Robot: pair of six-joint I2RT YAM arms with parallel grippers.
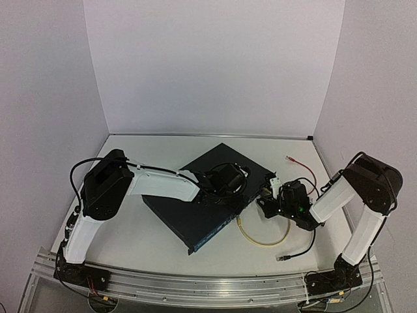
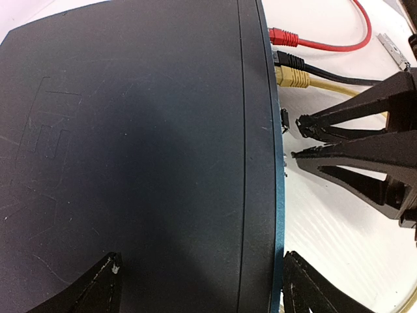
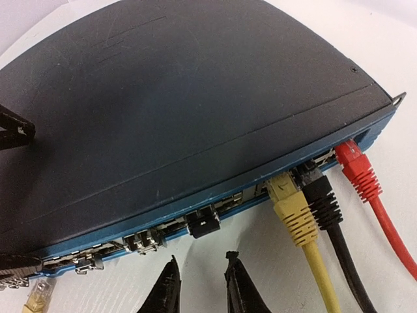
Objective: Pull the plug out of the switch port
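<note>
The switch (image 1: 195, 220) (image 2: 130, 130) (image 3: 195, 98), a flat dark blue-black box, lies slantwise mid-table. A small black plug (image 3: 206, 223) (image 2: 285, 119) sits in a port on its thin face. My right gripper (image 1: 264, 195) (image 3: 201, 257) (image 2: 298, 138) points at that plug, a short way off it. Its jaws stand slightly apart with nothing between them. Further right, a yellow plug (image 3: 290, 202), a black one (image 3: 322, 199) and a red one (image 3: 355, 169) sit in neighbouring ports. My left gripper (image 1: 225, 179) (image 2: 202, 257) rests open on the switch, one finger on the lid and one past the port face.
A loose yellow plug end (image 3: 38, 298) (image 1: 241, 223) lies by the port face, its cable looping on the table (image 1: 267, 242). A loose black cable end (image 1: 281, 259) lies nearer. The red cable (image 1: 303, 163) trails to the back right. White walls enclose three sides.
</note>
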